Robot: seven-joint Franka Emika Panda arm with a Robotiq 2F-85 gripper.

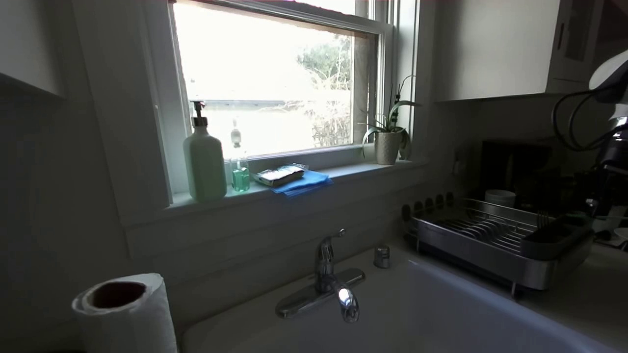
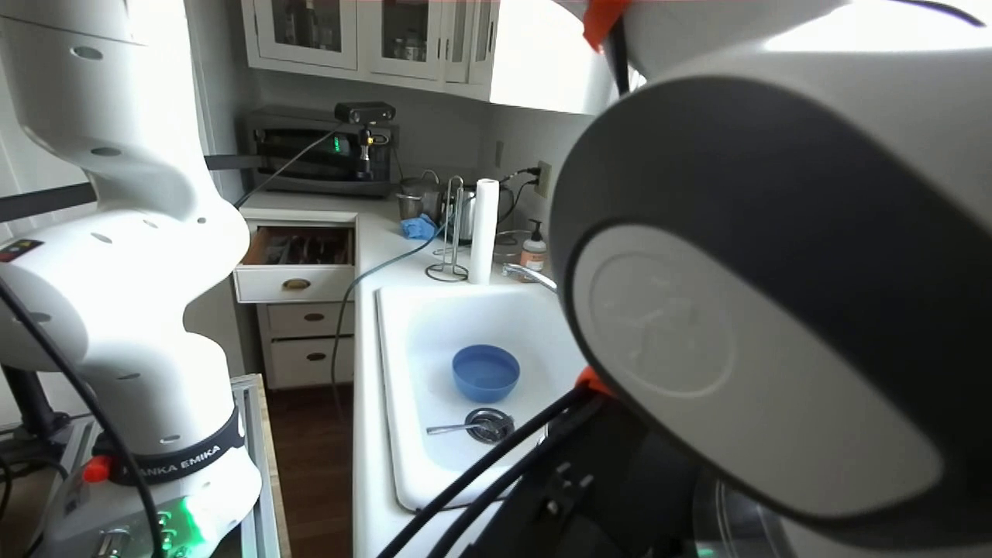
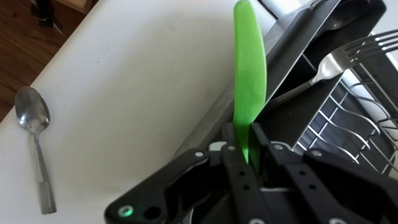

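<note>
The gripper [image 3: 245, 137] grasps a green knife [image 3: 249, 62], clenched near one end of it, with the rest of the blade jutting out ahead. The knife is at the dish rack [image 1: 471, 249], over the outer wall of the dark cutlery holder [image 3: 289, 116] on the rack's side; whether it touches that wall is hard to tell from the wrist view. Inside the holder on the rack, a fork [image 3: 331, 67] leans with its tines toward the rack's wires, and farther along the holder a rounded utensil [image 3: 345, 18] lies in shadow. A loose spoon [image 3: 32, 112] lies on the white counter [image 3: 140, 77], well apart from the rack, out on the holder's side.

In an exterior view, a white cup [image 1: 500, 197] shows behind the rack, and the sink [image 1: 441, 304] is just beside it. The faucet [image 1: 324, 264] stands across the sink's corner from the rack, and a paper towel roll [image 1: 132, 323] stands well apart from the rack, past the faucet. On the windowsill [image 1: 353, 170], a potted plant [image 1: 387, 147] stands at the end nearer the rack, a pump bottle [image 1: 205, 164] at the farther end. In an exterior view, a blue bowl [image 2: 485, 380] sits in the sink that adjoins the rack.
</note>
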